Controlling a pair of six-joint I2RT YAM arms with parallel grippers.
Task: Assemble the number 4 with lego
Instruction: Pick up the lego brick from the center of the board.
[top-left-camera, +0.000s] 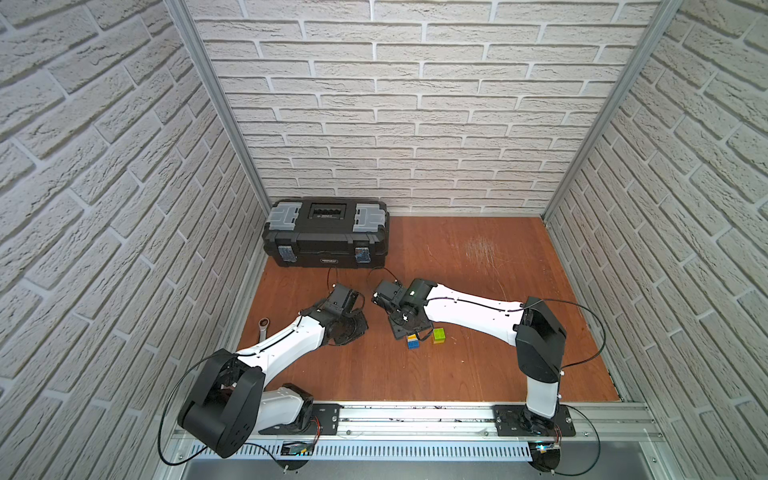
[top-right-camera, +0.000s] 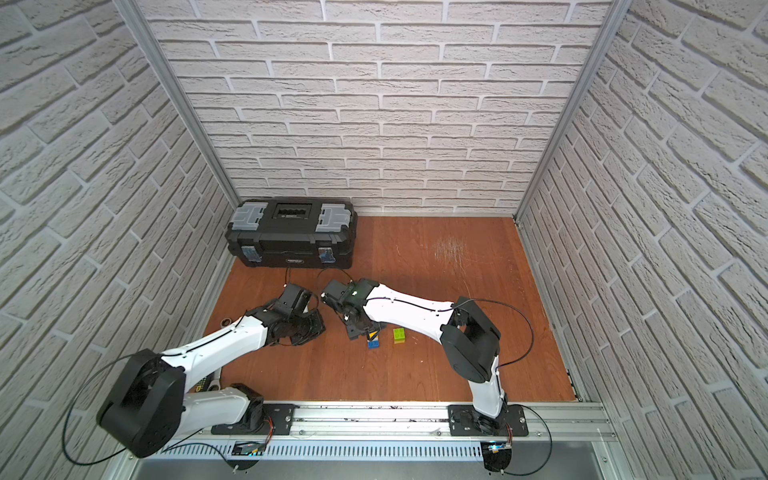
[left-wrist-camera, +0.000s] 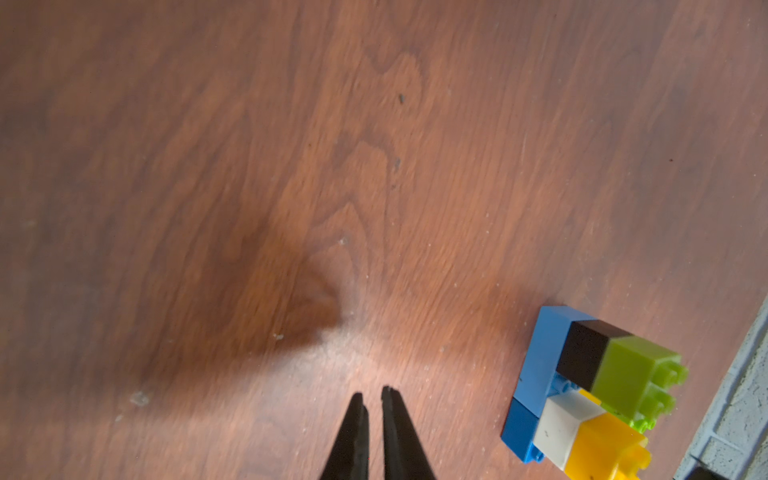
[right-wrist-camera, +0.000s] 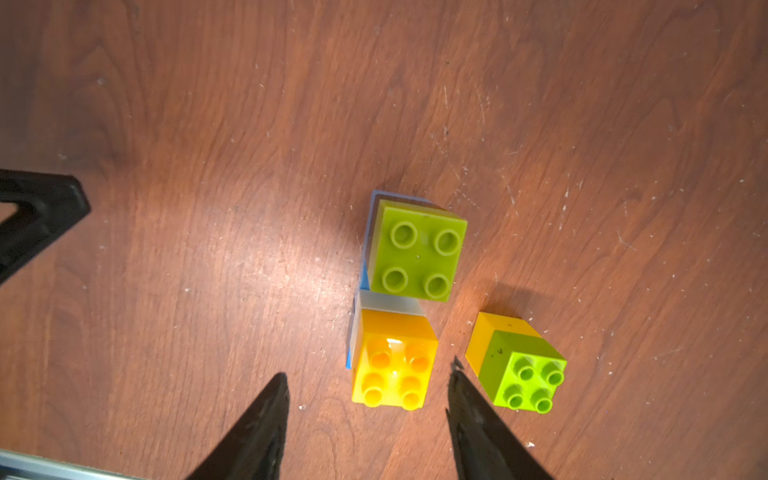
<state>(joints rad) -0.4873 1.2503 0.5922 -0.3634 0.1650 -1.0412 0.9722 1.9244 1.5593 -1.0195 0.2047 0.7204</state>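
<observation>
Wooden tabletop (top-left-camera: 478, 374) between brick walls (top-left-camera: 415, 104), lego (top-left-camera: 438, 335) lying near its middle
The right jaws are hanging open astride the part-built number 4 (right-wrist-camera: 395, 305); the left jaws are sitting closed, empty, to its left

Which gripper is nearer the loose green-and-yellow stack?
Right. The right gripper hangs beside the stack, one finger next to it. The left gripper is farther off, past the bigger lego figure.
</observation>
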